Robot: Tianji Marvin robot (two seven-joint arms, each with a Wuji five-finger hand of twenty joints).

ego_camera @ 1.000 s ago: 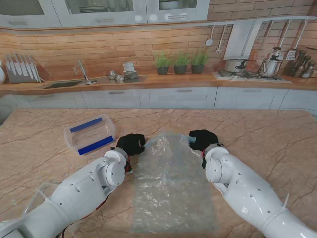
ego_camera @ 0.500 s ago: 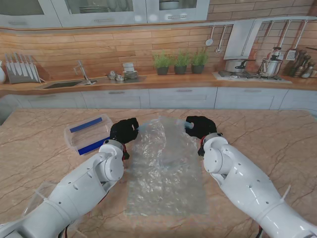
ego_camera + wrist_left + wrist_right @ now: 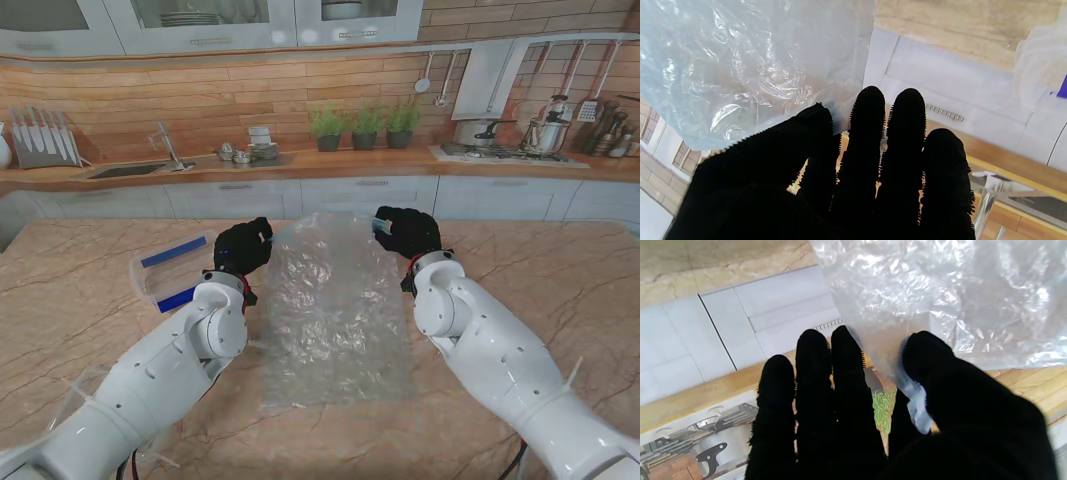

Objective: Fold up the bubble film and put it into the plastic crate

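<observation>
Clear bubble film (image 3: 335,315), black hands, blue-banded plastic crate (image 3: 170,270)

We see the clear crinkled bubble film sheet (image 3: 335,320) lifted at its far edge, near edge on the counter (image 3: 560,270); the clear blue-banded plastic crate (image 3: 172,268) sits left.

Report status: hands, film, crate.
Left hand and right hand each pinch a far corner of the bubble film, lifted. Near edge on table. Plastic crate left, nothing blocking.

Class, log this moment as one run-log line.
step: folding | left hand: shut on bubble film corner | right hand: shut on other corner | plastic crate: holds no film
</observation>
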